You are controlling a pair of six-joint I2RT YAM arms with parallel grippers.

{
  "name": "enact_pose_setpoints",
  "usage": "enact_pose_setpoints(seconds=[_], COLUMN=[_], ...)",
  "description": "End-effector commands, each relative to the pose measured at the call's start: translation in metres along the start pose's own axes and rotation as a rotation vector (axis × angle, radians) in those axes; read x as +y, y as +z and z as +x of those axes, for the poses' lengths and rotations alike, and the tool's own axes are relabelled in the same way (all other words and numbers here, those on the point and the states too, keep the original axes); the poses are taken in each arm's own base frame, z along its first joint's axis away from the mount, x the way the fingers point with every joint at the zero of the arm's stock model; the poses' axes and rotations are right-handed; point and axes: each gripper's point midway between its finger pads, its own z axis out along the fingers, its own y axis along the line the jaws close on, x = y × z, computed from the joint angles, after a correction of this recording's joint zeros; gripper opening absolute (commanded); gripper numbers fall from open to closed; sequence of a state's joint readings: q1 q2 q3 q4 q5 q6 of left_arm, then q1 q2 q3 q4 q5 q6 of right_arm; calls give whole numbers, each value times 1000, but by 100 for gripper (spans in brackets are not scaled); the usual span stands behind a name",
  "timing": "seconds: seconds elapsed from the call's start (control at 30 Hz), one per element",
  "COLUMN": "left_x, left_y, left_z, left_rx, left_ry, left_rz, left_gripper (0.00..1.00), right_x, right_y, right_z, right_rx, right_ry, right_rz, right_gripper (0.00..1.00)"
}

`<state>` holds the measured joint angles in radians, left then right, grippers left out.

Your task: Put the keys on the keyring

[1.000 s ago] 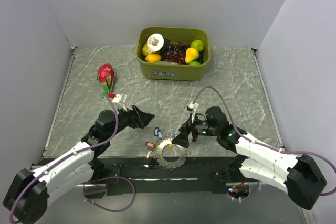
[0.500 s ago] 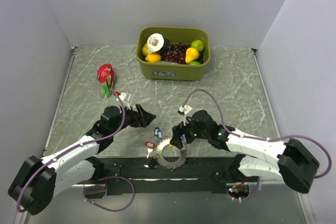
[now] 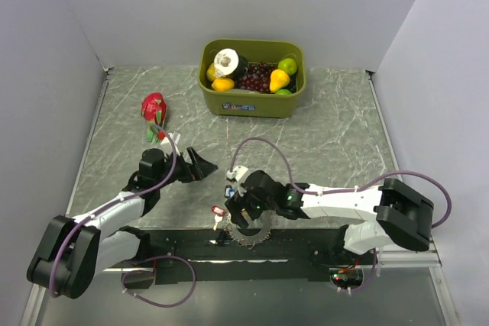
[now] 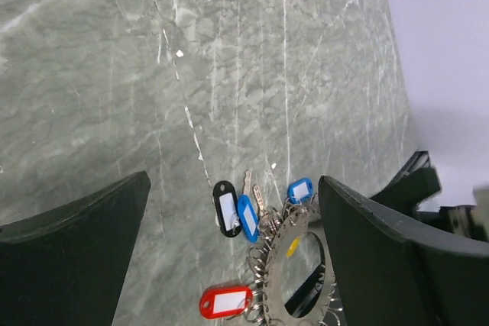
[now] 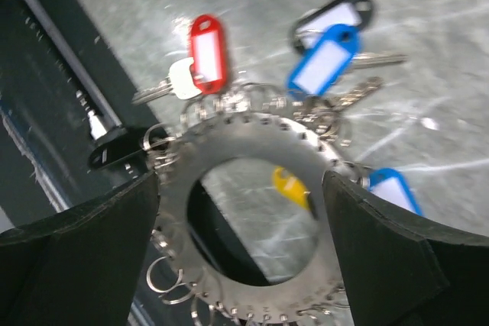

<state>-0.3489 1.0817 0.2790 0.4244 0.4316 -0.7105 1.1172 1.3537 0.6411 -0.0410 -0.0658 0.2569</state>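
Note:
The keyring (image 3: 256, 236) is a flat grey metal ring with small split rings round its rim. It lies at the table's front edge, partly over the black rail. The keys sit at its far-left side: red tag (image 5: 205, 53), blue tag (image 5: 322, 59), black tag (image 5: 336, 17); a second blue (image 5: 390, 188) is at its far-right side and a yellow one (image 5: 290, 187) shows through the hole. My right gripper (image 5: 241, 181) is open right over the keyring (image 5: 252, 131), one finger on each side. My left gripper (image 3: 206, 166) is open and empty, to the far left of the keys (image 4: 247, 217), looking at the ring (image 4: 272, 275).
A green bin (image 3: 252, 103) of fruit stands at the back middle. A red dragon fruit (image 3: 153, 106) lies at the back left. The black rail (image 3: 313, 236) runs along the front edge. Grey walls close in the sides.
My right gripper has moved left and nearer, from beside the keyring to right over it. My left gripper has drawn back a little to the left.

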Motion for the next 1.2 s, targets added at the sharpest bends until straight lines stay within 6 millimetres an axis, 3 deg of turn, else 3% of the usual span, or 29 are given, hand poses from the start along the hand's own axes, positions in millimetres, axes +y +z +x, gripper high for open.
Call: enact_pose_setpoints(seconds=[0.0, 0.1, 0.47, 0.57, 0.7, 0.83, 1.0, 1.17], left_x=[-19, -18, -19, -21, -22, -22, -23, -23], left_y=[0, -1, 0, 1, 0, -1, -2, -2], left_z=[-7, -3, 1, 1, 2, 2, 1, 0], left_rx=[4, 25, 47, 51, 51, 47, 43, 35], left_ry=[-1, 0, 4, 1, 1, 7, 14, 19], left_rz=[99, 103, 116, 129, 141, 140, 146, 140], left_gripper=[98, 97, 96, 96, 96, 97, 97, 96], right_x=[9, 17, 36, 40, 49, 58, 66, 74], right_y=[3, 6, 15, 17, 17, 12, 6, 12], right_z=[-5, 7, 47, 48, 51, 54, 62, 70], right_rx=[31, 97, 240, 248, 262, 268, 276, 294], right_ry=[-55, -62, -52, -40, -26, 2, 25, 34], right_rz=[30, 13, -22, -41, -91, -138, -203, -258], right_gripper=[90, 84, 81, 78, 66, 59, 58, 58])
